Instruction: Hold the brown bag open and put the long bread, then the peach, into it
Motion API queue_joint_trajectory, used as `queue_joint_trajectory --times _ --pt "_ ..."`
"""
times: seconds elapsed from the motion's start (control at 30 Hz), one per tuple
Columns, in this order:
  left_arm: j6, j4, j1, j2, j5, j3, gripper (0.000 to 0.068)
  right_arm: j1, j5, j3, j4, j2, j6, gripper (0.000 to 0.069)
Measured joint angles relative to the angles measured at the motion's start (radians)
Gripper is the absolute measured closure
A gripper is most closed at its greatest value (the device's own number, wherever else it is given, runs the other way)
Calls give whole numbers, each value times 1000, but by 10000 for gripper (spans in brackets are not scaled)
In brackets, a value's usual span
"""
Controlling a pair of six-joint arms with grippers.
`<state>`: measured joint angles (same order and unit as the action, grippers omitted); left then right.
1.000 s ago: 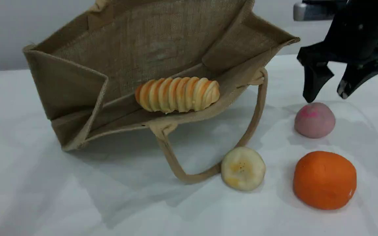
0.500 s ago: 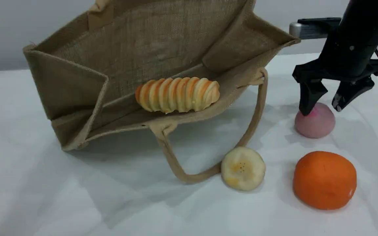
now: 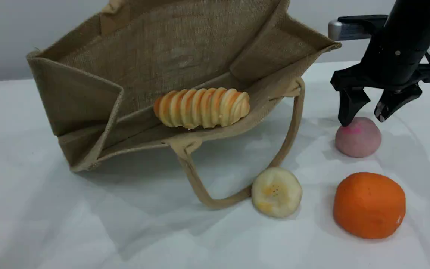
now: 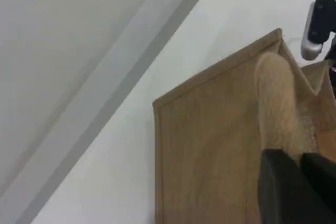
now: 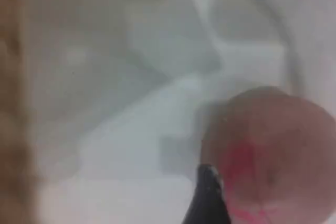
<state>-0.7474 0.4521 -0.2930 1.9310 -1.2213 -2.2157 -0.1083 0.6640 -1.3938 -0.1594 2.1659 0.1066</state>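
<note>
The brown bag [image 3: 170, 56] lies tilted on the white table with its mouth held open toward the camera. The long bread [image 3: 202, 107] rests inside on the lower wall. In the left wrist view my left gripper [image 4: 299, 158] is shut on the bag's upper handle [image 4: 275, 103]; that gripper is out of the scene view. The peach [image 3: 358, 139] sits on the table right of the bag. My right gripper [image 3: 363, 119] hangs open just over it, one fingertip [image 3: 346, 118] touching its left top. Up close, the peach [image 5: 268, 150] fills the lower right of the right wrist view beside a dark fingertip [image 5: 210, 198].
A pale-yellow banana slice [image 3: 276, 192] lies against the bag's lower handle loop [image 3: 291, 130] on the cloth. A bright orange fruit [image 3: 369, 204] sits in front of the peach. The cloth is wrinkled around them.
My right gripper has come down and a little left, from above the peach to right at its top. Bag, bread and the other fruit have not moved.
</note>
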Motion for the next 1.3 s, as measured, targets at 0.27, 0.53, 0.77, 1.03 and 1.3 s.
queue_joint_trajectory --times 0.27,0.53,0.77,1.03,1.3 --pt "0 0 0 0 0 0 609 0 -16 0 0 -1 0 205" --pt "1 1 0 0 0 0 609 7 -17 0 8 -1 0 205" --pt "1 1 0 0 0 0 609 27 -19 0 7 16 -8 205" --pt "-2 1 0 0 0 0 609 28 -46 0 2 62 -2 211" --pt "-3 1 0 0 0 0 609 28 -14 0 11 59 3 451"
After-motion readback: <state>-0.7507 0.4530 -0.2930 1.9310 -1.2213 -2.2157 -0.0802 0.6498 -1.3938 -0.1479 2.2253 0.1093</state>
